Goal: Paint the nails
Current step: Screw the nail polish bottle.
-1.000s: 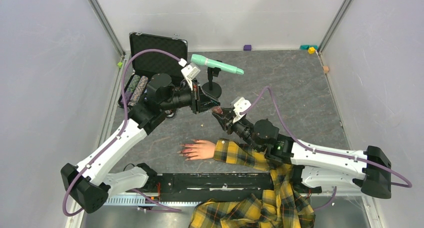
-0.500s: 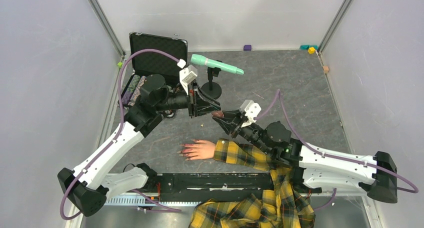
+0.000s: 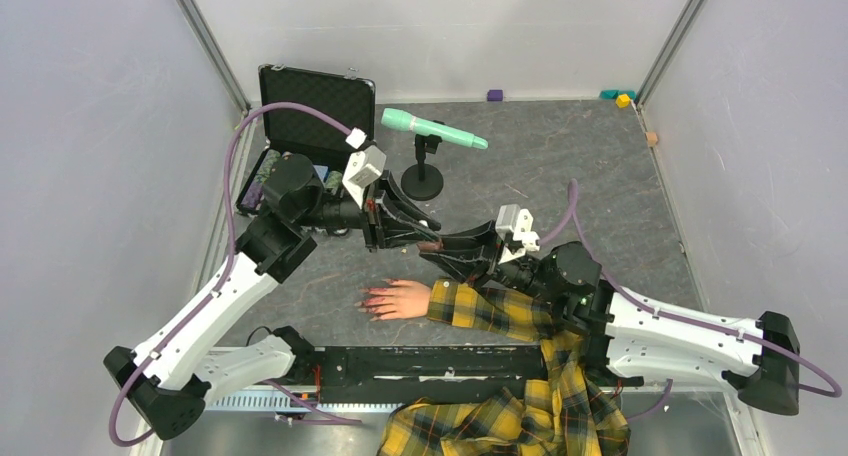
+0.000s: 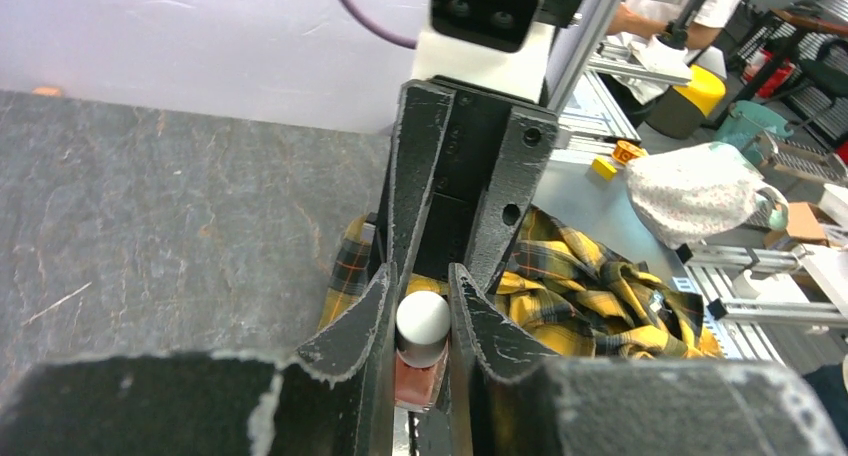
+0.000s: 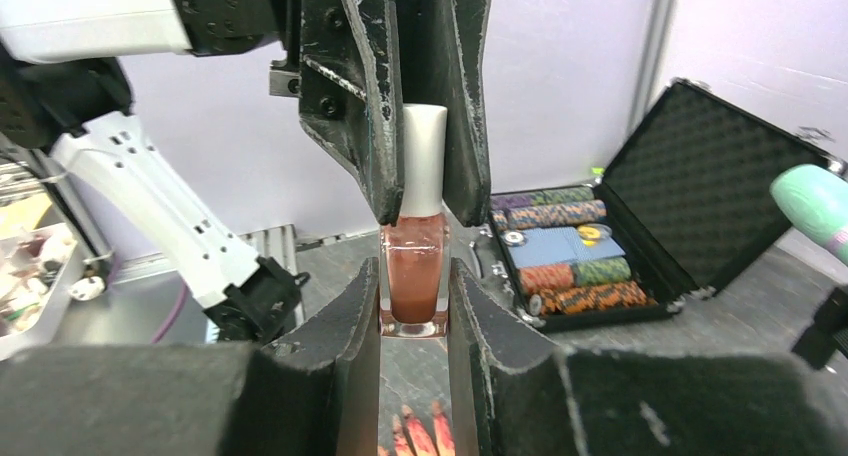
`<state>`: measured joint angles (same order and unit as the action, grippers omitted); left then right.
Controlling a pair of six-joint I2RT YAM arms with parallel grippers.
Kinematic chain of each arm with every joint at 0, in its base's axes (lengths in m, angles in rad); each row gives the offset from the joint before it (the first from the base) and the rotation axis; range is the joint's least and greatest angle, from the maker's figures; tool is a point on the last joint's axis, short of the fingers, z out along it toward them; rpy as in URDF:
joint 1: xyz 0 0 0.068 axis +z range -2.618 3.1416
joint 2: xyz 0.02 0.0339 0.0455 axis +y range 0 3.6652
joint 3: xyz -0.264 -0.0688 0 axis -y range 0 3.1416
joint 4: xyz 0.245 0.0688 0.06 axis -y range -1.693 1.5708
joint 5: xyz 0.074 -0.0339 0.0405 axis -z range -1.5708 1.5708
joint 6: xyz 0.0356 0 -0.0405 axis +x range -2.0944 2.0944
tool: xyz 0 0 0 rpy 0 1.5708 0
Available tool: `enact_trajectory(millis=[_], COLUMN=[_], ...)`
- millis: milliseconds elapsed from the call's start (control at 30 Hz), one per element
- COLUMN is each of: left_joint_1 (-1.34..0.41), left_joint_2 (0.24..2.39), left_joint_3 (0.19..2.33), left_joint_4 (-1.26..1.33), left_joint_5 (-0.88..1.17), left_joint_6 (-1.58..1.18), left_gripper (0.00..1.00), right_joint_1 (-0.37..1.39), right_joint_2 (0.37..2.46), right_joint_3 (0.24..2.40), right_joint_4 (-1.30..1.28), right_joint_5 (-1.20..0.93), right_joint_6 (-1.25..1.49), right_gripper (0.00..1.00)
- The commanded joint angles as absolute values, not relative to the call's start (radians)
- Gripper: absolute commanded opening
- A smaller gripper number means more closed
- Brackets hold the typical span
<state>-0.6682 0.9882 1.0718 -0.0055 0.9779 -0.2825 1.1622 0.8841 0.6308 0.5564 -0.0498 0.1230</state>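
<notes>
So both arms meet mid-air over the grey stone-look tabletop [image 3: 600,186]. The right gripper [image 5: 413,271] has its fingers clamped on the body of a small glass bottle of brownish-red polish [image 5: 414,298]. The left gripper [image 4: 420,276] comes in from the opposite side and pinches the bottle's tall white cap [image 5: 423,161] (cap looks seated on the neck, as far as I can tell).

The glossy red-pink nails [image 3: 368,301] are down on the table on a pale peach mannequin hand [image 3: 402,298] with a yellow plaid sleeve [image 3: 480,309]. They sit below the bottle and a bit toward the near edge, not touching either gripper.

Further back there's a black foam-lined case [image 3: 318,104] with its lid up and a mint-green microphone-shaped thing on a small black stand [image 3: 430,128].
</notes>
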Motion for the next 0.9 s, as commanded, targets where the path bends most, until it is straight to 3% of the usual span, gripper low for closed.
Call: enact_trajectory(millis=[0,600,733,867], left_joint_1=[-0.727,-0.747,-0.746,-0.74], left_joint_2=[1.0,1.015,0.999,0.955], left_joint_3=[1.084,1.094,1.097,1.097], left_joint_4=[-0.037,-0.052,-0.076,-0.122], left_joint_5=[1.119,1.191,1.138,0.989], left_joint_6=[-0.29,-0.29,-0.263,-0.212], left_gripper=[0.02,0.02,0.34,0.89], right_joint_1=[1.156,1.115,1.115,1.115], right_joint_2=[0.895,0.902,0.895,0.89], right_joint_3=[0.646,0.62,0.624,0.635], right_joint_4=[0.685,0.8,0.771,0.71], right_joint_5=[-0.187,-0.321,-0.308,-0.272], right_joint_6=[0.141,0.227,0.205,0.17], right_gripper=[0.0,0.0,0.0,0.0])
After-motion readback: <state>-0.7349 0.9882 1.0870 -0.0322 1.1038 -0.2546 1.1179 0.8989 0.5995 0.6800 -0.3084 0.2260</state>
